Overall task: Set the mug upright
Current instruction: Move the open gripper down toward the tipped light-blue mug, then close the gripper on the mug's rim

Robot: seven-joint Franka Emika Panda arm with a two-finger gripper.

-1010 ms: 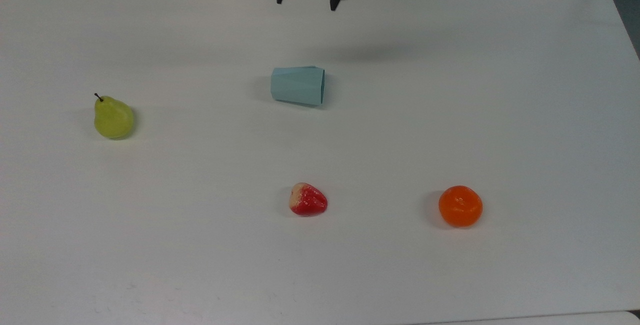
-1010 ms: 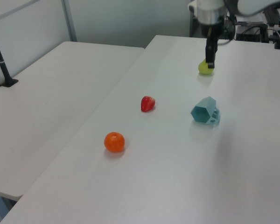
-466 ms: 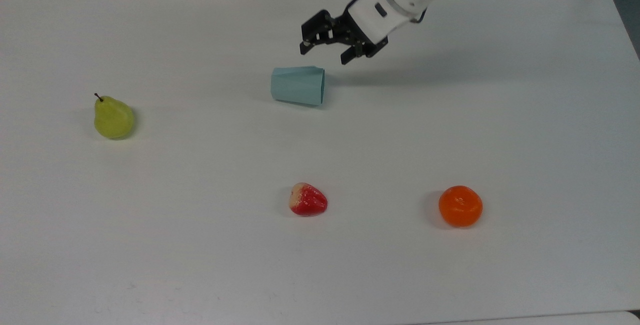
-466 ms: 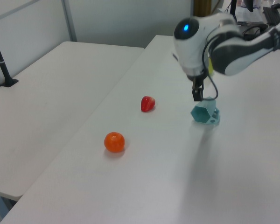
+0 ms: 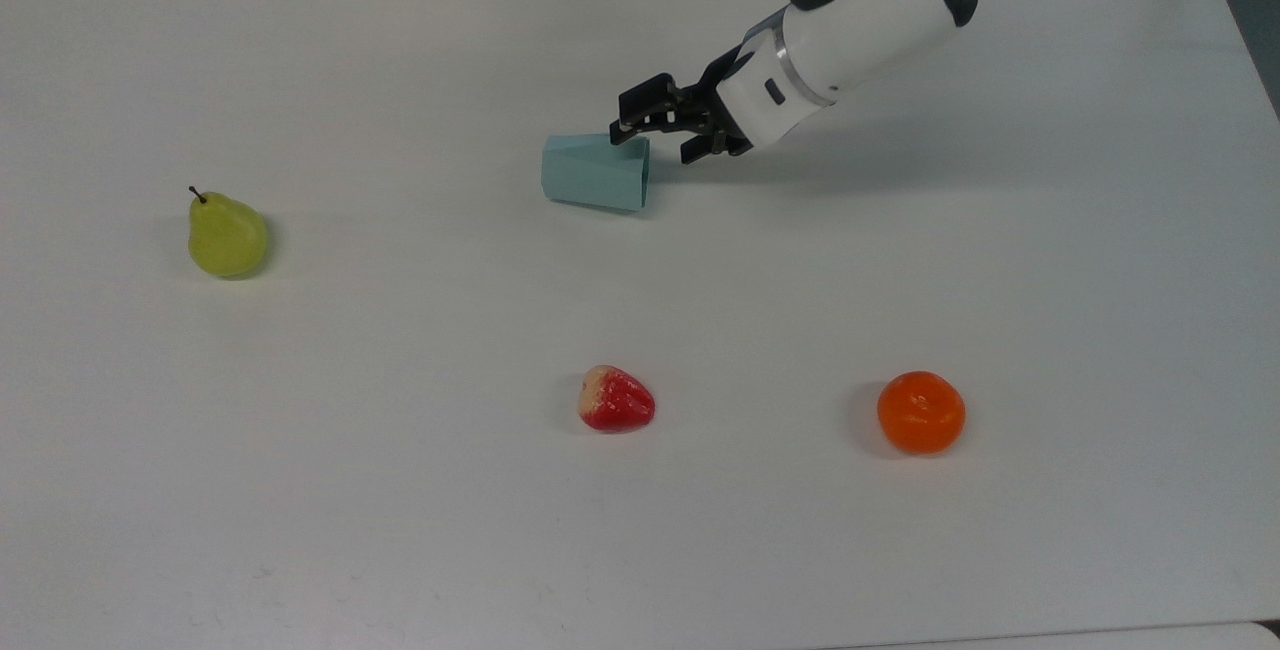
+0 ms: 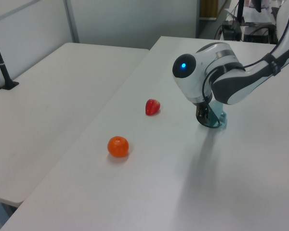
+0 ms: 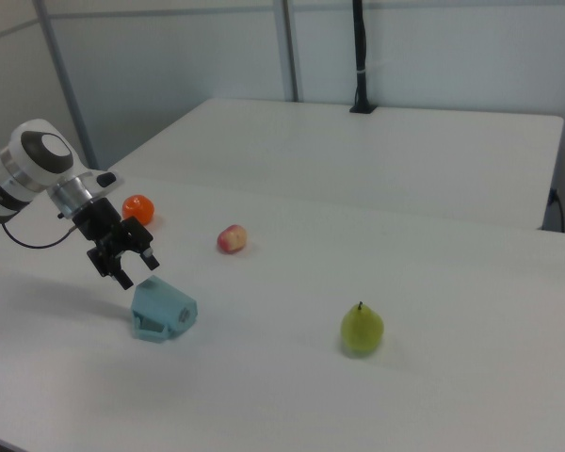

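Gripper has descended to the mug's rim, fingers apart, nothing held. Mug lies sideways; grasp appears imminent.

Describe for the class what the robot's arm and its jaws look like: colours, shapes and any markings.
The arm is glossy white with rounded, bulbous segments and dark grey joint bands. A small blue light glows on its casing. A silver ring joins the wrist to the black gripper, whose two short jaws are angular and dark.
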